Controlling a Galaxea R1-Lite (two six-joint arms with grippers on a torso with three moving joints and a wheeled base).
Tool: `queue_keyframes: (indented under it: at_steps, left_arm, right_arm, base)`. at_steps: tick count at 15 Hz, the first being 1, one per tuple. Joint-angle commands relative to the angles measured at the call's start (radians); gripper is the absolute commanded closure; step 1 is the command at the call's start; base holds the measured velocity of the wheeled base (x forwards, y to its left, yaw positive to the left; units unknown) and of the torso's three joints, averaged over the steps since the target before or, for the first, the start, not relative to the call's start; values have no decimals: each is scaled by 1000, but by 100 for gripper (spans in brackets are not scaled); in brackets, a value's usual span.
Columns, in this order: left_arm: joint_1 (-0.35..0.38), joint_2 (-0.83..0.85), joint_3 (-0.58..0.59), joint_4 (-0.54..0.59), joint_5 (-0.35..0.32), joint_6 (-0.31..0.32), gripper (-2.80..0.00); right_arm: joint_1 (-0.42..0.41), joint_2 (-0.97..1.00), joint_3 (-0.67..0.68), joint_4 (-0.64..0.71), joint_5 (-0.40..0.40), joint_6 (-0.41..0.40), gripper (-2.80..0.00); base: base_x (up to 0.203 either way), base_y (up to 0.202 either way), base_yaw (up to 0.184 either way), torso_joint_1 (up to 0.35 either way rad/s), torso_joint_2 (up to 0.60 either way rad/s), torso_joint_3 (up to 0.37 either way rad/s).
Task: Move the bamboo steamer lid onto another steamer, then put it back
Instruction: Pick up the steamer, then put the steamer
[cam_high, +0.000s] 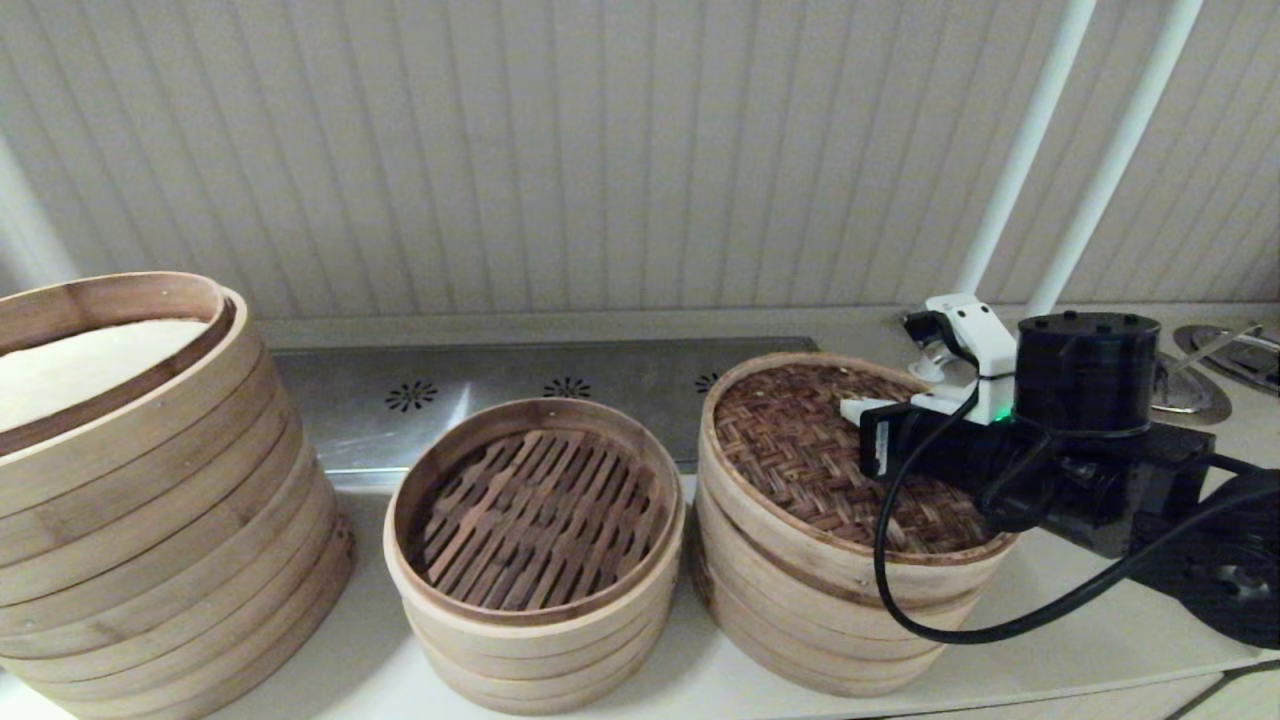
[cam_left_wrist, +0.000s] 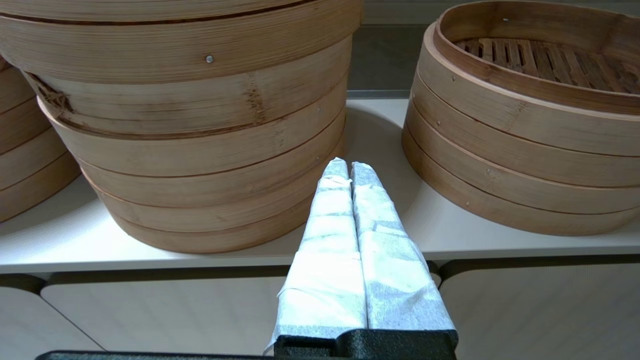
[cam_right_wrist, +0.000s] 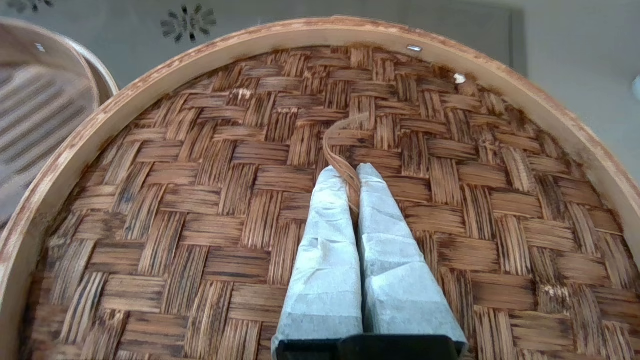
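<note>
The bamboo steamer lid (cam_high: 800, 455), round and shallow, lies flat, woven face up, at the centre right of the head view, capping a stack of pale bamboo rings (cam_high: 790, 620); its dark herringbone weave sits inside a pale hoop rim; a thin bamboo loop handle (cam_right_wrist: 344, 150) arcs up from the weave, and the right gripper (cam_right_wrist: 351, 172), its cloth-wrapped fingers nearly together, pinches that loop; the slat-floored basket (cam_high: 535, 510) at the centre stands open, dark ribs bare; the tall stack (cam_high: 150, 490) at the left holds a pale cloth (cam_high: 80, 365); the left gripper (cam_left_wrist: 348, 167), fingers pressed together, hangs low before the counter edge (cam_left_wrist: 150, 260).
</note>
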Motion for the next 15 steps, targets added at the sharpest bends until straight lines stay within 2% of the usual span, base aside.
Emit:
queue_keyframes:
  at_steps: [1,5,8,11,15]
  left_arm:
    - [0,2,0,0,0,0,0]
    - [0,2,0,0,0,0,0]
    - [0,2,0,0,0,0,0]
    - [0,2,0,0,0,0,0]
    - [0,2,0,0,0,0,0]
  right_arm:
    - [0,-38,-6,0,-1,-1,0]
    - [3,-75,-41,29,0,-26,0]
    - [55,-77,-89,48,4,-39,0]
    - [149,-71,-191,146,7,-38,0]
    - [269,37,-292,169,-2,-38,0]
  base:
    - [0,0,0,0,0,0]
    - [0,0,0,0,0,0]
    - [0,0,0,0,0,0]
    - [0,0,0,0,0,0]
    - [0,0,0,0,0,0]
